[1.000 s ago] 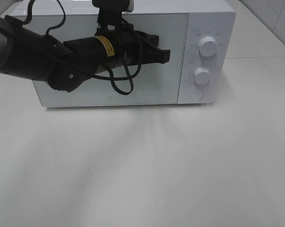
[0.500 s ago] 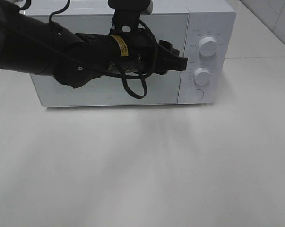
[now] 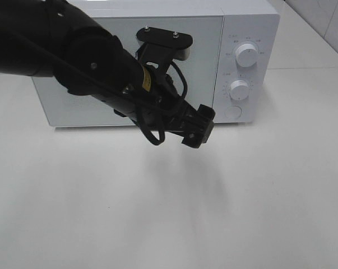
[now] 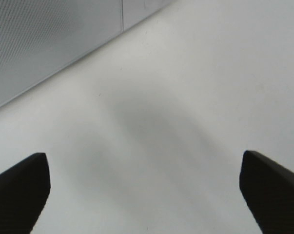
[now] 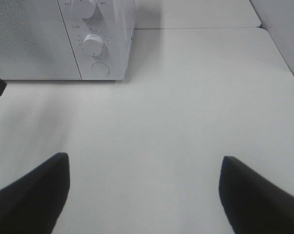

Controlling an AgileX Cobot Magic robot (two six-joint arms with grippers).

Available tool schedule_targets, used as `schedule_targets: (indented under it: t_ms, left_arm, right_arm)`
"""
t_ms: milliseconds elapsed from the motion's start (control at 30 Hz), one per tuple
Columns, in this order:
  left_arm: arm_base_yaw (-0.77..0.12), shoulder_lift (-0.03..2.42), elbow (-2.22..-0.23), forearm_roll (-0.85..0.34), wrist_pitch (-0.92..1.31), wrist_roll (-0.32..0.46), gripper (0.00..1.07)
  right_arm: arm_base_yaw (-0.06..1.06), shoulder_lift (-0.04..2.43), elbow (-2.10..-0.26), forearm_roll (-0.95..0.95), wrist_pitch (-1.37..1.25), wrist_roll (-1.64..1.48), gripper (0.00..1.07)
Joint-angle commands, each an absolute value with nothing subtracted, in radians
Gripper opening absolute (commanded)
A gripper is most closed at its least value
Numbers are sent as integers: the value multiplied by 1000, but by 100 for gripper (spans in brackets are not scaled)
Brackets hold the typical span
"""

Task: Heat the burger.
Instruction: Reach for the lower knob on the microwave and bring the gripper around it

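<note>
Left jaws, right jaws: spread wide, empty | microwave knobs seen from right wrist, door and a bit of control panel from left wrist

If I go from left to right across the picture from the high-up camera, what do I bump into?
Black left arm → open left gripper → control panel of the microwave, with its two knobs. The microwave's door is partly behind the arm, so it is left out.

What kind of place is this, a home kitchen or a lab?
Likely a lab bench staged as a kitchen: a white microwave with two dials on a plain white table, with a black robot arm in front.
</note>
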State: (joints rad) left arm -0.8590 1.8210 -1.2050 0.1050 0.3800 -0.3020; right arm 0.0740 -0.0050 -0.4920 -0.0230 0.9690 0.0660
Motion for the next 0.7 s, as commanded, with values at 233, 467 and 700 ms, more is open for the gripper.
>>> schedule_targets:
  t_ms: [233,467,700]
  left_arm:
    - [-862,1715,-1214,90,839,-309,98]
    - [-858,1679,-1214,92,1014,-281,98]
    - [-738,1673,-1214,54,1117,-217,98]
  right_arm:
    - [69,-34,-491,-21,959,56,74]
    - [69,-34,-491,-21,959,56,74]
    - [69,-34,-491,-21,959,56,74]
